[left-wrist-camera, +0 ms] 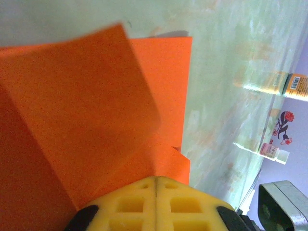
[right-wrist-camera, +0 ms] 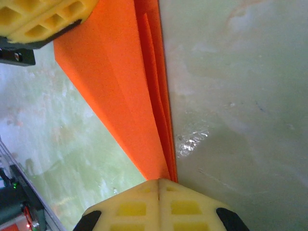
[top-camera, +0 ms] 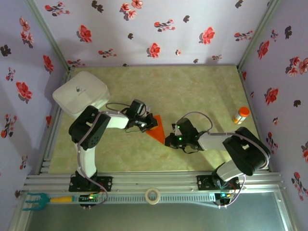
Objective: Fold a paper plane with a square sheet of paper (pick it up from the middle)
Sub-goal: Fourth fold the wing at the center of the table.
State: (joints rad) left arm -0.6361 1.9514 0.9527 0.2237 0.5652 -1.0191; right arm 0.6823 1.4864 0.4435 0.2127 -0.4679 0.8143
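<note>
**A:** Two grippers on one sheet. Do I read that right?

**B:** Yes. The left gripper (left-wrist-camera: 156,182) has its jaws pressed together on the broad end of the orange paper (top-camera: 156,129). The right gripper (right-wrist-camera: 159,183) is clamped the same way on the narrow pointed end. Neither shows a gap between its yellow pads.

**A:** And where is the paper?

**B:** About mid-table (top-camera: 202,82), a little nearer the near edge, stretched between the two arms. It is already a layered wedge with one long crease. Its long edge seems to run along the surface, though I cannot tell whether it rests there or hangs just above.

**A:** So what could spoil it?

**B:** Mostly tension. With both ends pinned, I would expect any pull apart to tear thin paper at a pinch point. It could also drag the tip out of the right pads.

**A:** And pushing together?

**B:** That would likely buckle the wedge and leave a stray crease across the flaps. One flap in the left wrist view stands up loose. If it is pressed down crooked, the layers will not line up.

**A:** Anything nearby at risk?

**B:** No. The orange-capped bottle (top-camera: 241,115) by the right edge and the white box (top-camera: 79,94) at the far-left corner are well apart from the paper.
</note>
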